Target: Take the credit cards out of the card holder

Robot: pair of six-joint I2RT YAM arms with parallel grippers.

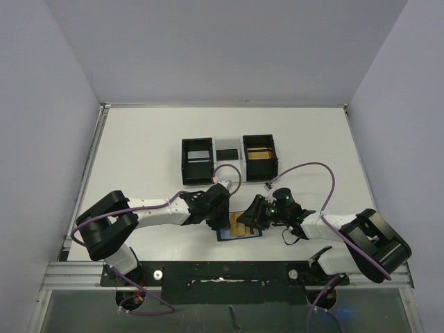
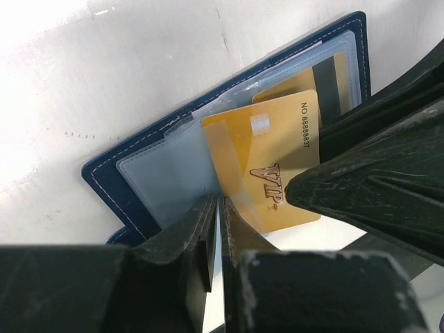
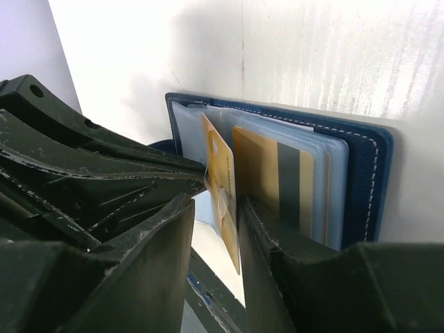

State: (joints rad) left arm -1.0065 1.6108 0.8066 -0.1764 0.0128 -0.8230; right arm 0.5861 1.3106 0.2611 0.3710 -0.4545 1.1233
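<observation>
The navy card holder (image 1: pixel 241 234) (image 2: pixel 104 177) (image 3: pixel 371 173) lies open on the table between both arms, its clear sleeves showing. A gold VIP credit card (image 2: pixel 270 166) (image 3: pixel 220 173) sticks out of a sleeve and stands tilted up. A second gold card with a black stripe (image 2: pixel 326 76) (image 3: pixel 260 173) sits inside a sleeve. My left gripper (image 1: pixel 220 216) (image 2: pixel 220 208) is pinched on a thin clear sleeve edge beside the VIP card. My right gripper (image 1: pixel 251 216) (image 3: pixel 215 229) is open with the VIP card between its fingers, a gap on the card's left side.
Two black boxes joined by a clear section (image 1: pixel 229 158) stand farther back on the white table (image 1: pixel 139 146). Grey walls close the table on three sides. Purple cables (image 1: pixel 326 173) loop over both arms.
</observation>
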